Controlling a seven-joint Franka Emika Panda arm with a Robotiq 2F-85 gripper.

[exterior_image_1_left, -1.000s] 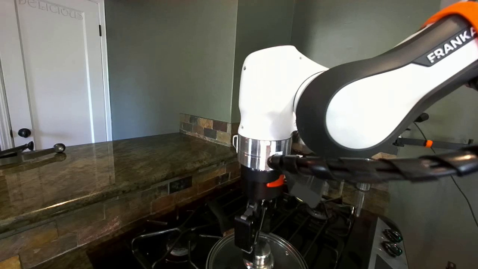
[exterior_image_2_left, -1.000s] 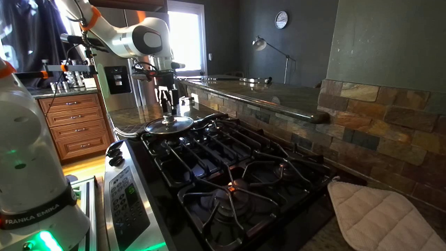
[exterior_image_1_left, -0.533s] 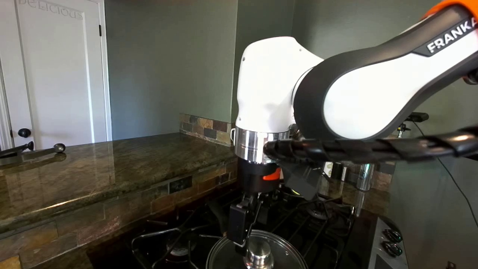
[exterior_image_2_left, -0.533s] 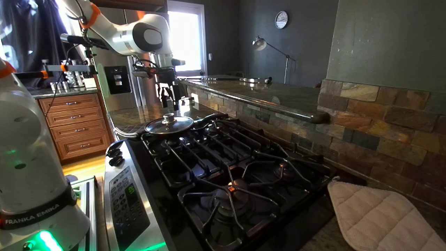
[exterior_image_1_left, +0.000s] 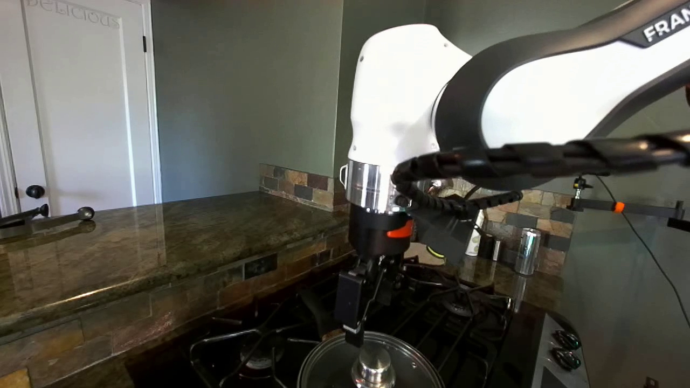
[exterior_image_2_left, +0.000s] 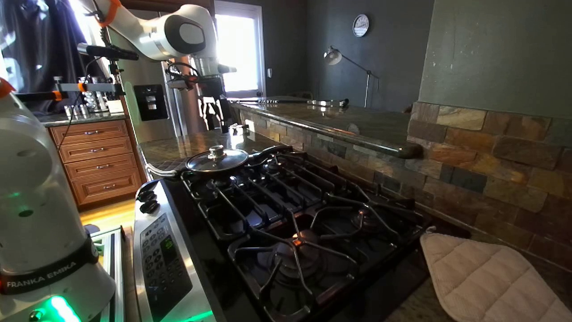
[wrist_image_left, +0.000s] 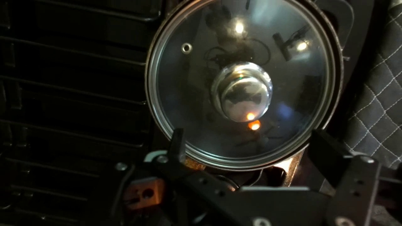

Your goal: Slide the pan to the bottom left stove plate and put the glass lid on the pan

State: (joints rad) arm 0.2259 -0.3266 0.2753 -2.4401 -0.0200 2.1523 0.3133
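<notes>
In an exterior view the arm (exterior_image_1_left: pixel 544 97) extends from the right, pincer (wrist_image_left: pixel 247 136) pointing down, fingers (wrist_image_left: pixel 328 155) spread.

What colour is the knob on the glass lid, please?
The knob is shiny silver; it shows best in the wrist view.

The wrist view looks down closely on the glass lid (wrist_image_left: pixel 243 88) both exterior views share.

The wrist view shows a spread gripper (wrist_image_left: pixel 247 136) overlapping the glass lid (wrist_image_left: pixel 243 89).
</notes>
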